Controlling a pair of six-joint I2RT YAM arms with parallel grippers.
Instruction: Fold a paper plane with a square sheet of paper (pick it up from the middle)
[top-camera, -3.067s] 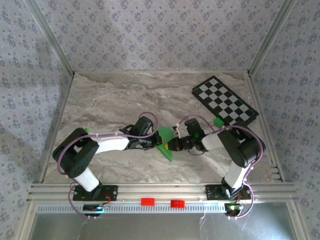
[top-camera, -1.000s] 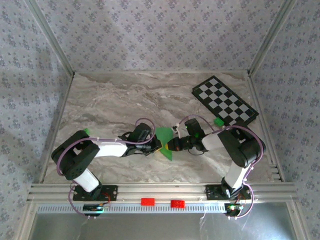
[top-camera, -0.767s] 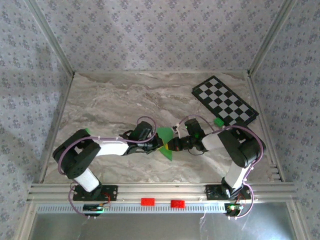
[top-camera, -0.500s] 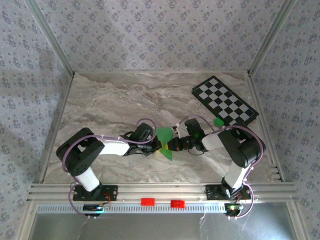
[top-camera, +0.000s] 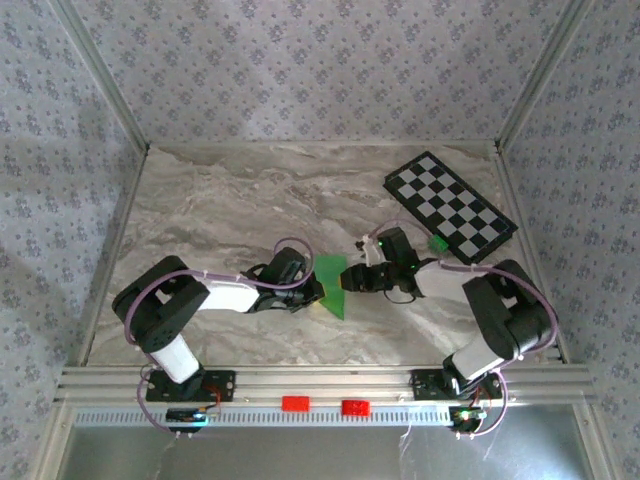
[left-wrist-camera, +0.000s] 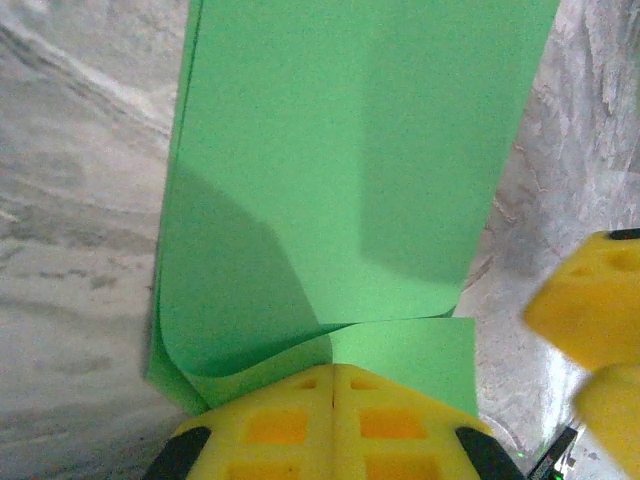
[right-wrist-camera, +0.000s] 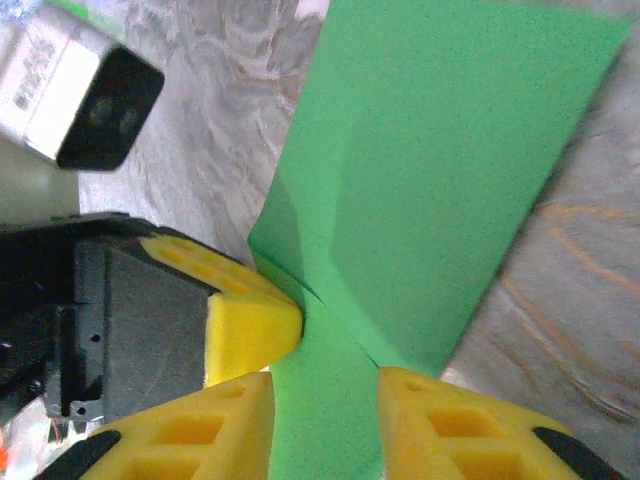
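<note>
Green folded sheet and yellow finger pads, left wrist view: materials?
The green folded sheet looks like thin matte paper: it holds a crease and curls softly. The yellow finger pads look like moulded plastic or dense foam, matte, with recessed square pockets.

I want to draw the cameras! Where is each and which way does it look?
Top external: high above and behind, looking down on the table; both arms show.
Left wrist: on that arm, looks past the left gripper at the green paper.
Right wrist: on its arm, looks past the right gripper at the paper.
Shared: both wrist views show the paper and the other gripper.
</note>
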